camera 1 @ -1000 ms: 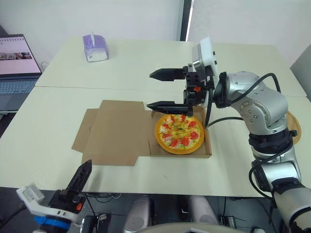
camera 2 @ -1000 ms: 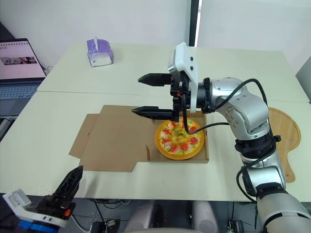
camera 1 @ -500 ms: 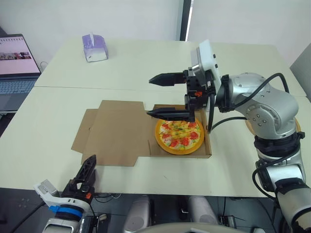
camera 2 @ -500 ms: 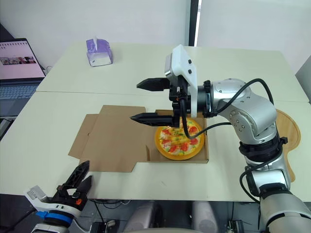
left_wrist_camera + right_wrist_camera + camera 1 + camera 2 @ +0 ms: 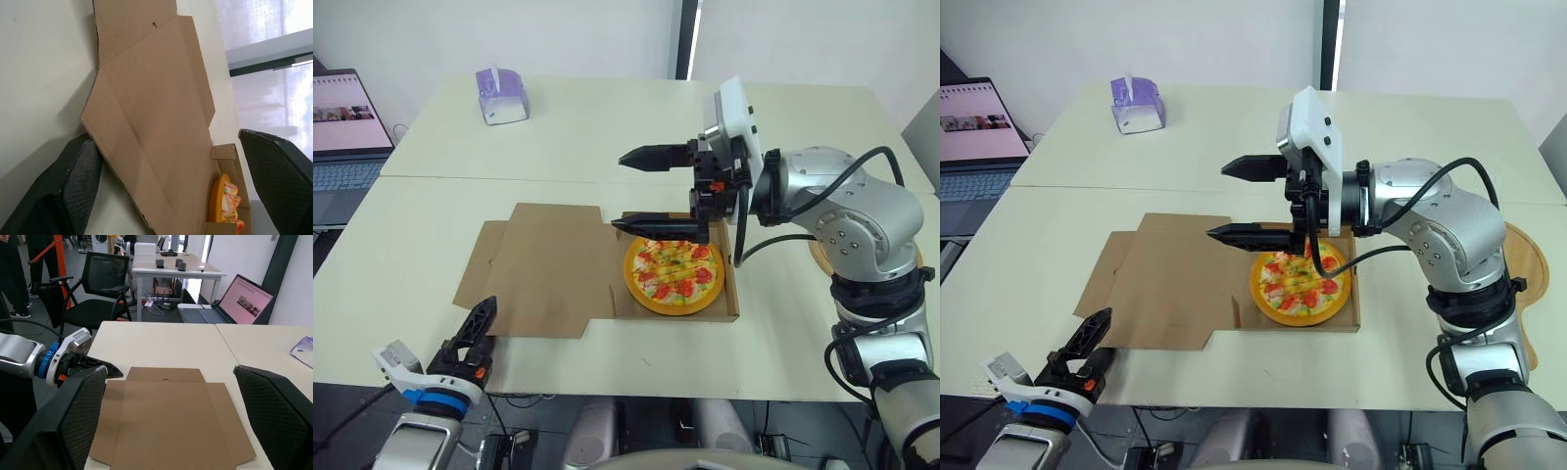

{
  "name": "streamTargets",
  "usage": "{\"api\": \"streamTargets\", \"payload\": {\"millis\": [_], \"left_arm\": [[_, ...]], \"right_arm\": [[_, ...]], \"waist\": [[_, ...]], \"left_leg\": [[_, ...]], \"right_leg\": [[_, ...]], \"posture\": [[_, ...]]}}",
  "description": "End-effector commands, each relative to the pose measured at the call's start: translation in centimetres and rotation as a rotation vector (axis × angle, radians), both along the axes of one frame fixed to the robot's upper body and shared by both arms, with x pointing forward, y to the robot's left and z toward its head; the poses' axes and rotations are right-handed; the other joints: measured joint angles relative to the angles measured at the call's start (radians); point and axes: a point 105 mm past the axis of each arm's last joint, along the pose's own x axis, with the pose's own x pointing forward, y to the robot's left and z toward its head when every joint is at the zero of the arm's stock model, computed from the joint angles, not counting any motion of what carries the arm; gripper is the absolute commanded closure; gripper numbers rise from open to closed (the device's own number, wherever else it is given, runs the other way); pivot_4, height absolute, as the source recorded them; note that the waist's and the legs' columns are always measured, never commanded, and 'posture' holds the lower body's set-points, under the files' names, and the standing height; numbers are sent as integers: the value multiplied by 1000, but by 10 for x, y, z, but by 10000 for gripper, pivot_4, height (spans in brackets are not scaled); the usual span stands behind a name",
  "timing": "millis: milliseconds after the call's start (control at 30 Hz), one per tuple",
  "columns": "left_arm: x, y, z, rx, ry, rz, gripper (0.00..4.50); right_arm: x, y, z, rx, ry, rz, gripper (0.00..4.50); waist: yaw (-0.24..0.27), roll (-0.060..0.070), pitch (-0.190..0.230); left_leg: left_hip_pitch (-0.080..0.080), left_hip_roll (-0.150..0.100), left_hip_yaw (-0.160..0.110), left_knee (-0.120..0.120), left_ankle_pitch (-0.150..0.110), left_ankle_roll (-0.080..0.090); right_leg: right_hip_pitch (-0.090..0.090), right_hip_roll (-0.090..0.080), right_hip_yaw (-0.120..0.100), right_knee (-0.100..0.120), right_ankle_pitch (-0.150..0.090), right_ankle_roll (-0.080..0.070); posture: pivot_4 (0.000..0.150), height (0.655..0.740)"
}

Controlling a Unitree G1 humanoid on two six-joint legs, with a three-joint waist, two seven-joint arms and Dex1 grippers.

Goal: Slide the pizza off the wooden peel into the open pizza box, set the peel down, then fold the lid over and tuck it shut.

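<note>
The pizza lies in the tray of the cardboard pizza box. The box lid lies flat on the table to the tray's left. My right gripper hovers open above the hinge, fingers pointing left, side by side, holding nothing. The wooden peel rests on the table at the far right, partly behind my right arm. My left gripper is open at the table's front edge, just off the lid's near left corner; in its wrist view the lid and pizza lie ahead.
A purple tissue box stands at the back left of the table. A laptop sits on a desk further left. The right wrist view looks over the lid to office chairs and another table beyond.
My left gripper has moved slightly down and toward the lid's near left corner. The right gripper has stayed nearly still above the box.
</note>
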Motion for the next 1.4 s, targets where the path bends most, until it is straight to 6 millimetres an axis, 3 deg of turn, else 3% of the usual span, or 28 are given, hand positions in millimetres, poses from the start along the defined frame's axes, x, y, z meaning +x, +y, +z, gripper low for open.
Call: {"api": "streamTargets", "payload": {"millis": [33, 100, 567, 833, 1133, 1400], "left_arm": [[-4, 11, 0, 22, -2, 22, 0], [-7, 8, -3, 21, 1, 13, 0], [-11, 17, -8, 32, -10, 32, 44233], [-2, 22, 0, 103, -37, 7, 44699], [45, 28, 60, 331, -203, -137, 44699], [89, -1, 108, 657, -313, -371, 44699]], "right_arm": [[-6, -2, 12, 27, -51, 8, 452], [-6, -2, 12, 27, -52, 6, 452], [-4, -2, 11, 26, -53, 6, 0], [1, -6, 7, 12, -56, -23, 0], [29, -28, -8, -32, -109, -170, 0], [69, -68, -23, -92, -148, -363, 0]], "waist": [[0, 0, 0], [0, 0, 0], [-1, -1, 1], [1, -1, 1], [0, -3, 2], [3, -4, 2]], "left_leg": [[0, 0, 0, 0, 0, 0], [0, 0, 1, 0, 0, 0], [0, 0, 0, 0, 0, 0], [0, 0, -1, 0, 0, 0], [-1, 0, -1, 0, 1, -2], [-1, 0, -2, -1, 4, -7]], "right_leg": [[0, 0, 0, 0, 0, 0], [0, 0, 1, 0, 0, 0], [0, 0, 1, -1, 0, 1], [0, 0, 0, 0, 0, 1], [0, 0, -1, -1, 0, 1], [0, 0, -1, -1, 0, 0]], "posture": [[1500, 7400], [1500, 7400], [1500, 7400], [1500, 7400], [1500, 7400], [1500, 7400]]}}
